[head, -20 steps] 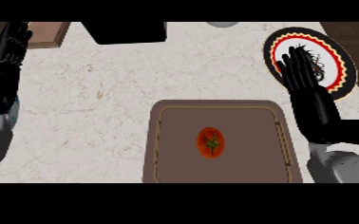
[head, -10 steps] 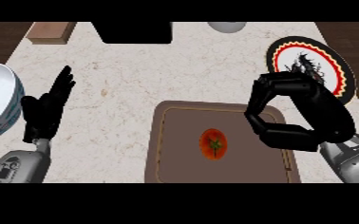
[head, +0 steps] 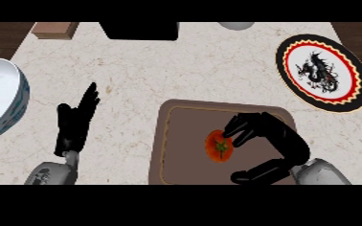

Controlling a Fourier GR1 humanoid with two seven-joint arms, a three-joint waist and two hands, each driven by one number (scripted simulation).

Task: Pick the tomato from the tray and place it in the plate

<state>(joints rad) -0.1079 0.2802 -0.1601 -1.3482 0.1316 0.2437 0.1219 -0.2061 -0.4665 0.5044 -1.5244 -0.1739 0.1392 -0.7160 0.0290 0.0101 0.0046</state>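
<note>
Tomato (head: 219, 147): red with a green stem mark, lying on the tray a little left of its middle, not lifted.
Tray (head: 182, 139): brown, rectangular with a pale line inside its rim, on the counter at the lower middle of the view.
Right hand (head: 272, 133): over the tray's right part, fingers curved, their tips touching the tomato's upper right edge; the thumb hangs well apart below the tomato, so the hand gapes wide and is not closed round it.
Left hand (head: 74, 124): over the bare counter left of the tray, fingers straight and pointing up the view, holding nothing.
Plate (head: 288, 72): round, black and red rim, white centre with a dark figure, at the upper right, apart from the tray.
Bowl (head: 16, 99): white with a blue rim, at the left edge.
Counter (head: 176, 72): pale marble.
</note>
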